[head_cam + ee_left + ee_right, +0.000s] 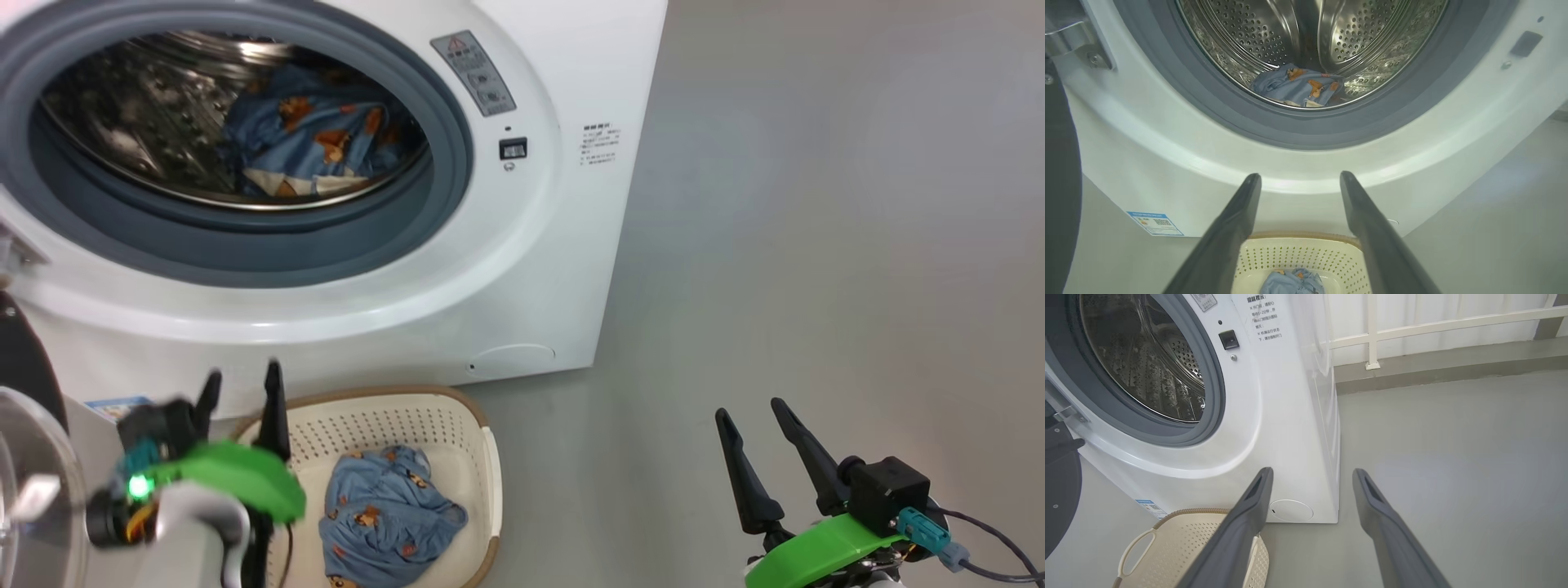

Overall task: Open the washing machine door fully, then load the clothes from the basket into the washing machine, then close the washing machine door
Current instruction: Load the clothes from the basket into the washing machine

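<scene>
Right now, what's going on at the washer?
Loading is midway. The big white front-loading washing machine has its round black-rimmed door swung open at the left. One light blue bear-print garment lies in the perforated steel drum. Another bear-print garment sits in the cream perforated plastic basket on the floor in front. The left gripper hovers open and empty above the basket's left edge. The right gripper is open and empty over the grey floor.

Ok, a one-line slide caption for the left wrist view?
Open left gripper faces the washing machine: one bear-print garment in the drum, another in the basket below.
</scene>
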{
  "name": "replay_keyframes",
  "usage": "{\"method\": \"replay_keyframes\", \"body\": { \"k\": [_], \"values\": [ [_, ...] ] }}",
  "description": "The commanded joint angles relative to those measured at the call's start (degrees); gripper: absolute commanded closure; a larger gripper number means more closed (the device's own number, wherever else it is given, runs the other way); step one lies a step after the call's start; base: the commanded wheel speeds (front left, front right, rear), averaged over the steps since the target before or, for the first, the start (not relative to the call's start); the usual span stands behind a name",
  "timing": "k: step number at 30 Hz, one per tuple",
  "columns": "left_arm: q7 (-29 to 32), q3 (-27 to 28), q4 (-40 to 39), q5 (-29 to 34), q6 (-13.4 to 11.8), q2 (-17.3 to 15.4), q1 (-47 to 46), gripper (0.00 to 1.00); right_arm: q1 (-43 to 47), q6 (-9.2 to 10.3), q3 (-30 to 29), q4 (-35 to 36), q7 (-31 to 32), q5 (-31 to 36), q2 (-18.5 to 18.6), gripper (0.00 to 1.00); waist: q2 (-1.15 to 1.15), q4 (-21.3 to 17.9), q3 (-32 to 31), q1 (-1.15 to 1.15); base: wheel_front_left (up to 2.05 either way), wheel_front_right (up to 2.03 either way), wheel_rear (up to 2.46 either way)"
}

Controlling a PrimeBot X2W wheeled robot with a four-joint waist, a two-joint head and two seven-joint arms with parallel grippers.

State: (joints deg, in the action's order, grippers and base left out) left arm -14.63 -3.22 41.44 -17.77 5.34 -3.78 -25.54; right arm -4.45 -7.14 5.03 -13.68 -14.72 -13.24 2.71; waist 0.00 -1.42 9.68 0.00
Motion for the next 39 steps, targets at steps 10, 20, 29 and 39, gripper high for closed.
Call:
{"method": "replay_keyframes", "body": {
  "k": [10,20,29,39],
  "values": [
    [-0.4,3.1,-16.9,1.0,-0.2,0.0,17.4,0.00,2.8,-0.35,1.1,2.7,-0.3,1.2,0.2,0.00,0.00,0.8,-5.4,0.00,0.00,0.00,0.00],
    [-0.4,6.5,-26.6,1.2,-0.9,0.6,27.3,0.00,3.7,-0.35,1.5,3.5,-0.3,1.6,0.2,0.00,0.00,0.1,-8.0,0.00,0.00,0.00,0.00],
    [-0.4,8.2,-29.8,1.7,-0.9,0.8,32.4,0.00,4.8,-0.35,1.0,3.5,-0.3,2.4,0.2,0.00,0.00,-0.8,-10.3,0.00,0.00,0.00,0.00],
    [-0.4,6.9,-32.1,2.1,-1.0,0.9,34.7,0.00,6.8,-0.35,-0.3,3.4,-0.3,3.0,0.3,0.00,0.00,-0.4,-12.1,0.00,0.00,0.00,0.00]
  ]
}}
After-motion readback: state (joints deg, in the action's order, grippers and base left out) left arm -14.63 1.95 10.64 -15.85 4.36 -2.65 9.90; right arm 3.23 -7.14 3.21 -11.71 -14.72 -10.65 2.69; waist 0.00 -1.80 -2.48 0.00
